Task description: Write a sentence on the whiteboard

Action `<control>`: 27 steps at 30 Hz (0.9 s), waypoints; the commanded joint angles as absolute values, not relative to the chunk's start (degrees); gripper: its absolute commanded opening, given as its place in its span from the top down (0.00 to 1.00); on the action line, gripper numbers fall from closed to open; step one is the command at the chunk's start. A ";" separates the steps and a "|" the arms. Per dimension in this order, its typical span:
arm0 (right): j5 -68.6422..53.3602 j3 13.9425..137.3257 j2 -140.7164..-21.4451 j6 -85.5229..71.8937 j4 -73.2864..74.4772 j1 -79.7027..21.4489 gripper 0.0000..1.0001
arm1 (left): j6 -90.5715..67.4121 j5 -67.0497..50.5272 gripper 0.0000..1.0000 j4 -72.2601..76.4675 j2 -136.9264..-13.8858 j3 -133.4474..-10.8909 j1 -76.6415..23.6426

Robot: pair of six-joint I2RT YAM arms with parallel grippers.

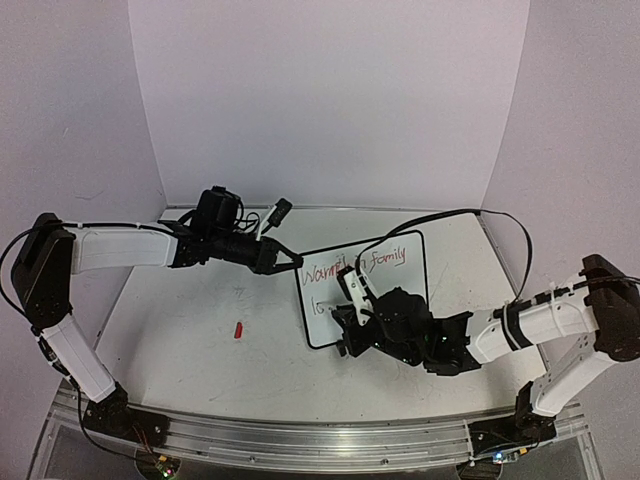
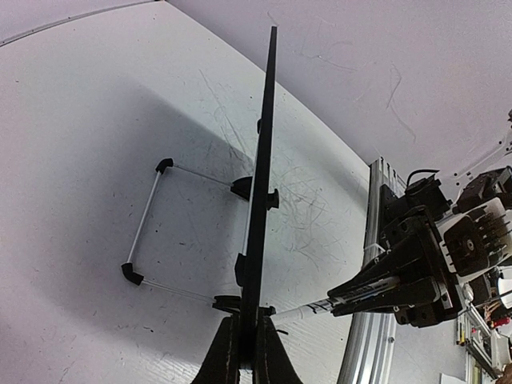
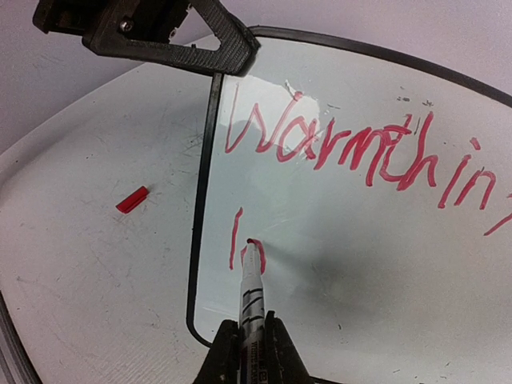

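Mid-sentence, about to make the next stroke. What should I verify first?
1. Left gripper shut on the whiteboard corner: ok.
2. Right gripper shut on the marker: ok.
3. Marker tip against the board, on the second line: ok.
4. The sentence complete: not ok, second line barely begun.
5. Red cap lying apart from the board: ok.

Cap (image 1: 238,329) on table (image 1: 180,345), left of whiteboard (image 1: 405,277)
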State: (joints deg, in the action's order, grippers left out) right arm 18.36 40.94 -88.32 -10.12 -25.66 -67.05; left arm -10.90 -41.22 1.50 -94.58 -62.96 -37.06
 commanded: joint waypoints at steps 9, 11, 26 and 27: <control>19.66 38.96 -84.45 -9.57 -28.21 -66.31 1.00 | -10.04 -41.82 1.00 2.20 -91.87 -63.38 -37.35; 19.93 39.06 -84.54 -9.44 -28.21 -66.27 1.00 | -9.95 -41.66 1.00 2.20 -91.66 -63.25 -37.33; 20.20 40.62 -85.62 -8.24 -28.11 -66.28 1.00 | -9.93 -41.95 1.00 2.11 -91.85 -63.59 -37.35; 20.21 40.66 -85.66 -8.18 -28.11 -66.27 1.00 | -9.93 -41.99 1.00 2.11 -91.92 -63.57 -37.35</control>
